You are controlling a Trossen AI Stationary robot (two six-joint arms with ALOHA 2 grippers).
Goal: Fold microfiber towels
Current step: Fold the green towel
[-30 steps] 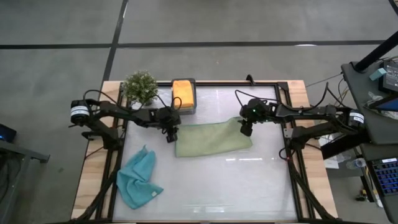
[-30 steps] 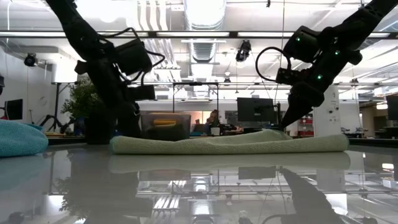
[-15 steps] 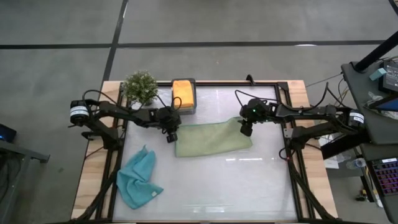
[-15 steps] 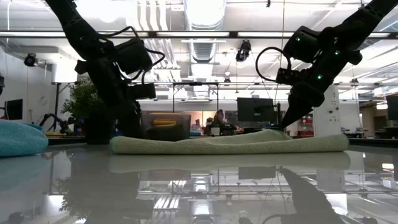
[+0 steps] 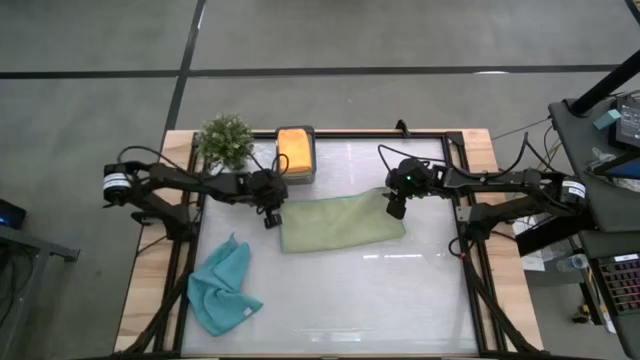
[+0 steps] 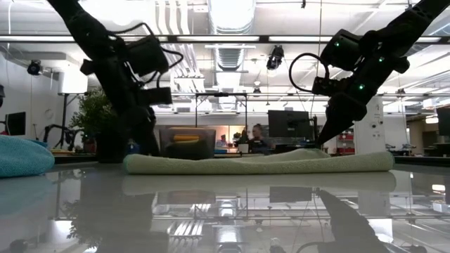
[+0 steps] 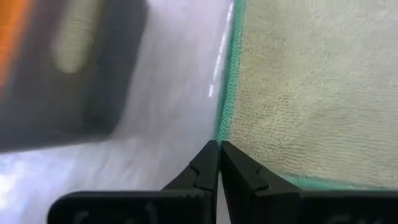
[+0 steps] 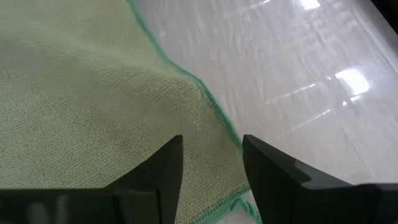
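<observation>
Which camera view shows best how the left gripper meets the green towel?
The left wrist view: the left gripper is shut, tips at the green towel's hemmed edge; whether cloth is pinched is unclear. The high view shows only its place by the towel's left end; the low view shows the arm, tips unclear; the right wrist view misses it.

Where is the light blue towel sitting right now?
In the high view the light blue towel lies crumpled at the table's front left corner, apart from the green towel and well below the left gripper.
</observation>
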